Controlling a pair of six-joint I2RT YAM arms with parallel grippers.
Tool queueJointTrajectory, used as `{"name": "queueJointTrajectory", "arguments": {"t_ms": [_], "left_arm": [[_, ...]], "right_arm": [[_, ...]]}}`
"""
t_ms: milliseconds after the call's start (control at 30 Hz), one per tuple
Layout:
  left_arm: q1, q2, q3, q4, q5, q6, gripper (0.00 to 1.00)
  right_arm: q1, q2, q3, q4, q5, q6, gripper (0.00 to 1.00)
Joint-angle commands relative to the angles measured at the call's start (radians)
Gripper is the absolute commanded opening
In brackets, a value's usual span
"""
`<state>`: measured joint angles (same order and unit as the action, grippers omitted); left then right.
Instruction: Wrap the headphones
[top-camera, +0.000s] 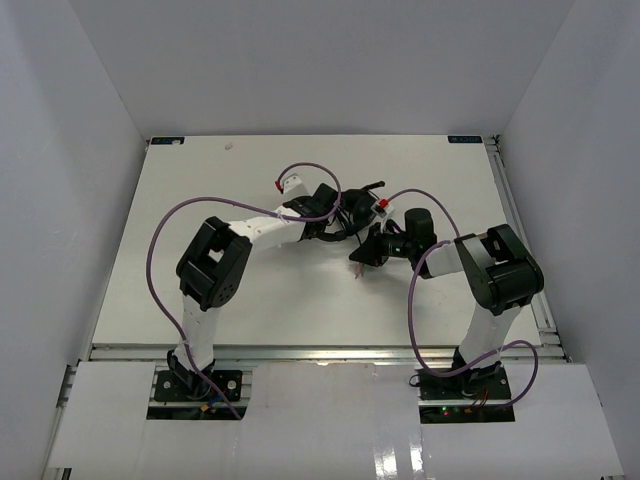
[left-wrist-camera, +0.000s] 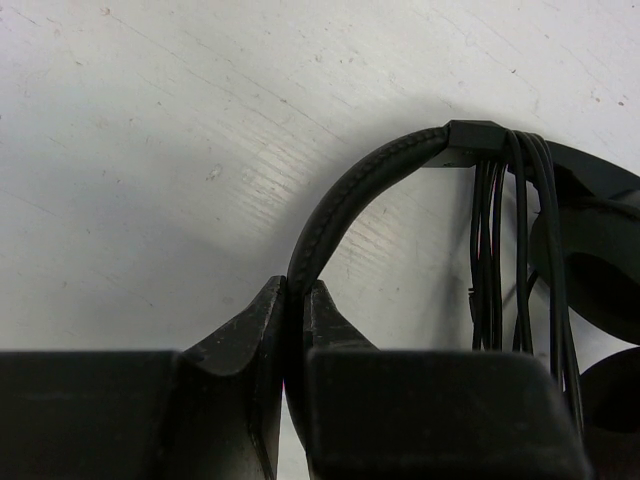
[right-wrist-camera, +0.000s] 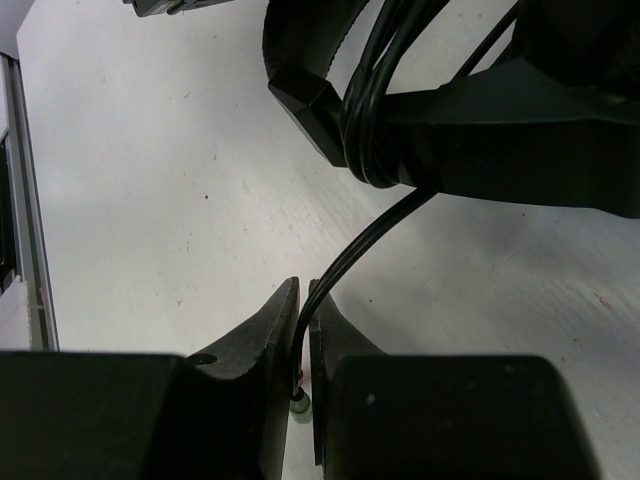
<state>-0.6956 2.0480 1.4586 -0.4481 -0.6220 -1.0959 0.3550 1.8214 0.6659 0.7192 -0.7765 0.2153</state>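
Mid-table, left gripper (left-wrist-camera: 297, 292) clamps the headphones (left-wrist-camera: 350, 190); right gripper (right-wrist-camera: 303, 300) pinches tight the cable (right-wrist-camera: 372, 232) hanging from them.

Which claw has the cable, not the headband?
The right claw: it pinches the thin loose cable just above its plug end. The left claw clamps the stitched, padded headband instead.

Headphones (left-wrist-camera: 345, 205): black, the headband finely ribbed along its edge. Cable (right-wrist-camera: 365, 245): glossy black. Left gripper (left-wrist-camera: 297, 300) and right gripper (right-wrist-camera: 303, 300): matt black. Table (left-wrist-camera: 150, 150): white, faintly scratched and speckled. Arms (top-camera: 265, 228): white links, black joints, with small red marks at the wrists. Robot cables (top-camera: 150, 265): purple. Walls (top-camera: 80, 150): plain pale grey
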Motion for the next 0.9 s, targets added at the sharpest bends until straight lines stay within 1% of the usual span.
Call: {"name": "queueJointTrajectory", "arguments": {"t_ms": [0, 33, 67, 100, 133, 167, 200, 233, 267, 300, 333, 367, 400, 433, 500, 567, 633, 700, 867], "left_arm": [[0.005, -0.025, -0.032, 0.058, -0.058, 0.001, 0.03], [0.005, -0.027, -0.040, 0.062, -0.052, 0.002, 0.10], [0.005, -0.032, -0.053, 0.072, -0.043, 0.007, 0.23], [0.005, -0.036, -0.063, 0.108, -0.018, 0.043, 0.35], [0.005, -0.055, -0.090, 0.137, 0.000, 0.069, 0.60], [0.005, -0.072, -0.112, 0.169, 0.017, 0.090, 0.75], [0.007, -0.088, -0.131, 0.214, 0.044, 0.106, 0.83], [0.006, -0.117, -0.158, 0.240, 0.062, 0.137, 0.91], [0.005, -0.138, -0.175, 0.265, 0.078, 0.171, 0.96], [0.005, -0.155, -0.187, 0.285, 0.088, 0.192, 0.97], [0.005, -0.184, -0.206, 0.303, 0.100, 0.213, 0.98], [0.005, -0.229, -0.236, 0.338, 0.132, 0.268, 0.98], [0.006, -0.276, -0.272, 0.380, 0.172, 0.326, 0.98], [0.007, -0.323, -0.311, 0.426, 0.216, 0.385, 0.98], [0.007, -0.415, -0.384, 0.510, 0.307, 0.496, 0.98], [0.008, -0.522, -0.455, 0.568, 0.399, 0.594, 0.98], [0.008, -0.597, -0.489, 0.577, 0.470, 0.682, 0.98], [0.008, -0.670, -0.511, 0.551, 0.495, 0.745, 0.98], [0.011, -0.862, -0.612, 0.500, 0.499, 0.948, 0.98]], "right_arm": [[0.007, -0.007, 0.049, -0.045, -0.029, -0.077, 0.16], [0.007, -0.012, 0.053, -0.065, -0.032, -0.095, 0.18], [0.007, -0.019, 0.057, -0.092, -0.036, -0.118, 0.22], [0.006, -0.032, 0.057, -0.124, -0.046, -0.135, 0.34], [0.006, -0.043, 0.059, -0.148, -0.052, -0.166, 0.41], [0.004, -0.067, 0.060, -0.172, -0.055, -0.192, 0.49], [0.002, -0.087, 0.061, -0.224, -0.058, -0.206, 0.61], [-0.001, -0.112, 0.065, -0.266, -0.057, -0.257, 0.69], [-0.003, -0.129, 0.071, -0.331, -0.050, -0.293, 0.78], [-0.005, -0.140, 0.079, -0.381, -0.044, -0.320, 0.84], [-0.012, -0.154, 0.093, -0.421, -0.027, -0.358, 0.87], [-0.023, -0.173, 0.113, -0.530, 0.021, -0.403, 0.95], [-0.037, -0.190, 0.126, -0.613, 0.063, -0.435, 0.98], [-0.054, -0.207, 0.133, -0.678, 0.098, -0.459, 0.98], [-0.096, -0.245, 0.136, -0.769, 0.131, -0.493, 0.90], [-0.137, -0.294, 0.140, -0.842, 0.166, -0.523, 0.90], [-0.155, -0.349, 0.141, -0.896, 0.217, -0.547, 0.90], [-0.160, -0.388, 0.140, -0.928, 0.284, -0.568, 0.90], [-0.171, -0.499, 0.129, -0.907, 0.532, -0.522, 0.90]]}}
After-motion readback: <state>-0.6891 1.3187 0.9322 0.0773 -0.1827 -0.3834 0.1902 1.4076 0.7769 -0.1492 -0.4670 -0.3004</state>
